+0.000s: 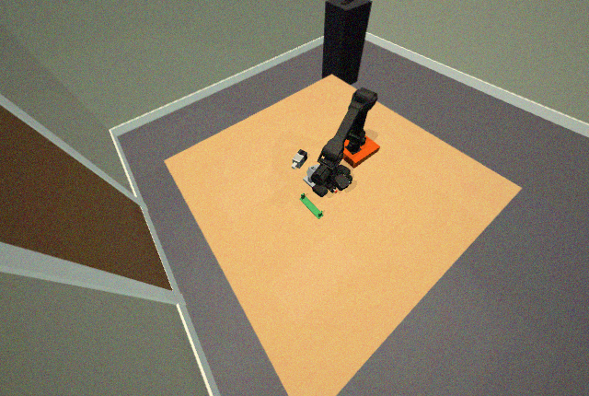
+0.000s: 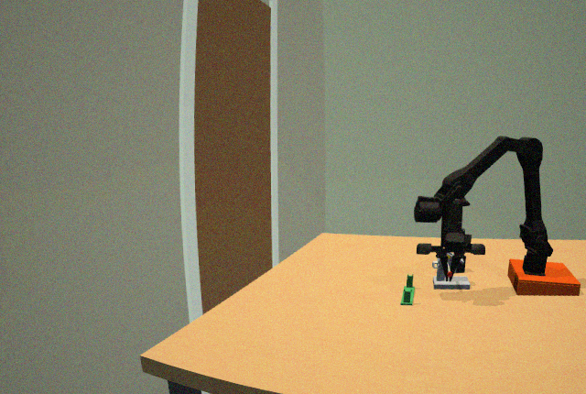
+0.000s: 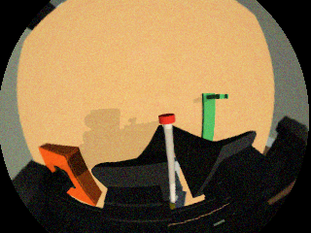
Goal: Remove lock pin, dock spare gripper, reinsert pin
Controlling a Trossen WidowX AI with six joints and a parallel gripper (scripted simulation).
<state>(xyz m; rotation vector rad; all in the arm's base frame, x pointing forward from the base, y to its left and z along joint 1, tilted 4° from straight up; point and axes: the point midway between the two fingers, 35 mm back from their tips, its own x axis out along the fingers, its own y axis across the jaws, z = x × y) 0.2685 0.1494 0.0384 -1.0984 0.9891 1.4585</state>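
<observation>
My gripper point(image 2: 449, 278) point(image 3: 163, 127) is shut on the lock pin point(image 3: 170, 165) point(image 1: 335, 191), which has a red head and a pale shaft. In the wrist view the shaft shows down to a dark yellow tip. The grey mount point(image 1: 310, 177) point(image 2: 457, 283) stands on the table just behind the fingers in the exterior view. The arm hides most of its socket, so whether the pin's tip is clear of it cannot be told. The spare gripper point(image 1: 299, 158), white and black with a pale spigot, lies on the table beyond the mount, apart from my gripper.
A green rack point(image 1: 311, 206) point(image 2: 407, 296) point(image 3: 208, 116) with an upright at each end lies on the table near the mount. The arm's orange base point(image 1: 361, 152) point(image 2: 544, 285) point(image 3: 80, 170) is on the other side. A dark pillar point(image 1: 344, 40) with another arm stands beyond the table.
</observation>
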